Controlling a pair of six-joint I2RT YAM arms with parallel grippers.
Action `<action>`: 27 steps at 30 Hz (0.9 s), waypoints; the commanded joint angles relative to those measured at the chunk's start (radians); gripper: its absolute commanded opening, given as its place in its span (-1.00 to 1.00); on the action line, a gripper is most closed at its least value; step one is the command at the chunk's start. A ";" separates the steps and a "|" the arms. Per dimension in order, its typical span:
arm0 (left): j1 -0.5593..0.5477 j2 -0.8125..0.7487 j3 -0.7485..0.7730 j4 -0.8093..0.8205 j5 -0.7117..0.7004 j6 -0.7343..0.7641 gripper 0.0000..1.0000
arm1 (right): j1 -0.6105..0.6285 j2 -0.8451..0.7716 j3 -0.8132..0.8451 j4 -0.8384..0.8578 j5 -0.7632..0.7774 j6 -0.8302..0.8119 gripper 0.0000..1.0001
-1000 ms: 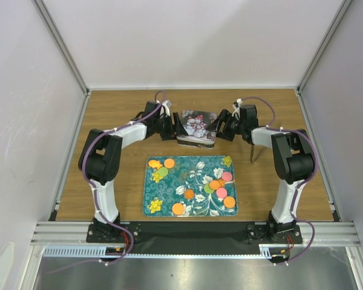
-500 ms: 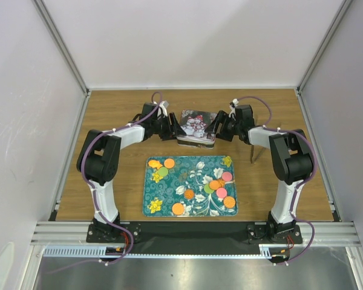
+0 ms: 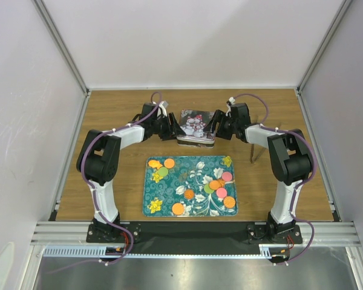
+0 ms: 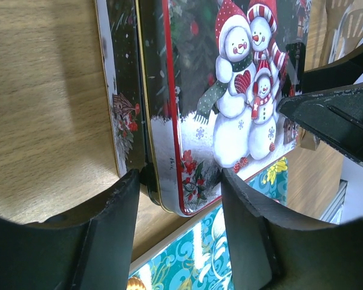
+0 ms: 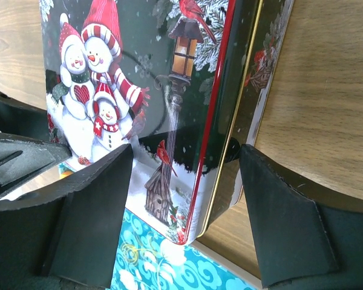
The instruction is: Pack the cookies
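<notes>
Several cookies lie on the teal flowered tray (image 3: 193, 169): orange (image 3: 169, 163), green (image 3: 163, 172), pink (image 3: 227, 176), and a cluster (image 3: 216, 185) at the right. Behind the tray stands a closed snowman tin (image 3: 196, 127). My left gripper (image 3: 175, 128) is closed on the tin's left side. In the left wrist view (image 4: 180, 202) its fingers straddle the near corner of the tin (image 4: 199, 103). My right gripper (image 3: 216, 127) is open at the tin's right side. In the right wrist view (image 5: 184, 199) it straddles the tin's (image 5: 157, 90) other near corner.
A small dark stick-like object (image 3: 252, 156) lies on the wooden table right of the tray. The tray's edge shows under both wrist cameras (image 4: 193, 260) (image 5: 163, 266). White walls and metal posts enclose the table on three sides.
Both grippers have closed a little at the tin's sides, the left one more. The tin, tray and cookies have not moved.
</notes>
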 commanded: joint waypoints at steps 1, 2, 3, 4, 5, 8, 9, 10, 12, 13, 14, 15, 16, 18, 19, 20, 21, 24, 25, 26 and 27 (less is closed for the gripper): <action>-0.040 0.050 -0.037 -0.016 -0.013 0.000 -0.77 | 0.073 0.012 0.033 0.001 -0.062 -0.007 0.49; -0.042 0.052 -0.042 -0.016 -0.013 -0.001 -0.81 | 0.075 0.012 0.033 0.003 -0.061 -0.007 0.50; -0.042 0.053 -0.043 -0.016 -0.015 -0.006 -0.98 | 0.076 0.009 0.033 0.001 -0.059 -0.009 0.50; -0.042 0.055 -0.048 -0.008 -0.015 -0.009 -0.99 | 0.081 0.007 0.033 0.001 -0.058 -0.009 0.50; -0.043 0.055 -0.058 0.000 -0.013 -0.018 -0.99 | 0.079 0.007 0.033 0.001 -0.058 -0.007 0.50; -0.045 0.057 -0.086 0.041 -0.009 -0.038 -0.99 | 0.082 0.007 0.032 0.004 -0.062 -0.006 0.50; -0.046 0.055 -0.091 0.047 -0.006 -0.041 -0.99 | 0.085 0.004 0.032 0.007 -0.062 -0.004 0.50; -0.048 0.057 -0.097 0.065 -0.001 -0.044 -0.99 | 0.085 0.004 0.030 0.009 -0.064 -0.002 0.49; -0.050 0.050 -0.121 0.093 0.005 -0.060 -0.99 | 0.087 -0.005 0.026 0.013 -0.064 -0.002 0.50; -0.048 0.050 -0.129 0.124 0.017 -0.064 -0.99 | 0.090 -0.007 0.023 0.016 -0.065 -0.001 0.50; -0.050 0.052 -0.147 0.144 0.025 -0.078 -1.00 | 0.095 -0.014 0.019 0.019 -0.067 -0.002 0.50; -0.050 0.052 -0.155 0.156 0.030 -0.084 -0.99 | 0.095 -0.018 0.021 0.019 -0.067 -0.004 0.50; -0.048 0.050 -0.164 0.188 0.039 -0.092 -0.99 | 0.098 -0.019 0.019 0.021 -0.068 -0.009 0.50; -0.050 0.049 -0.197 0.248 0.052 -0.112 -1.00 | 0.102 -0.024 0.015 0.024 -0.073 -0.013 0.52; -0.050 0.050 -0.216 0.263 0.054 -0.120 -0.99 | 0.105 -0.027 0.012 0.033 -0.081 -0.013 0.53; -0.050 0.050 -0.224 0.280 0.066 -0.133 -0.99 | 0.104 -0.031 0.003 0.042 -0.090 -0.016 0.53; -0.048 0.055 -0.230 0.303 0.068 -0.140 -0.99 | 0.108 -0.037 -0.007 0.053 -0.090 -0.018 0.54; -0.048 0.063 -0.246 0.345 0.089 -0.163 -0.99 | 0.108 -0.044 -0.011 0.059 -0.104 -0.022 0.56; -0.050 0.066 -0.249 0.348 0.089 -0.166 -1.00 | 0.108 -0.045 -0.017 0.058 -0.105 -0.024 0.57; -0.048 0.064 -0.252 0.356 0.098 -0.170 -0.99 | 0.108 -0.048 -0.020 0.059 -0.107 -0.027 0.58; -0.048 0.066 -0.253 0.360 0.100 -0.170 -0.99 | 0.108 -0.053 -0.023 0.064 -0.107 -0.029 0.59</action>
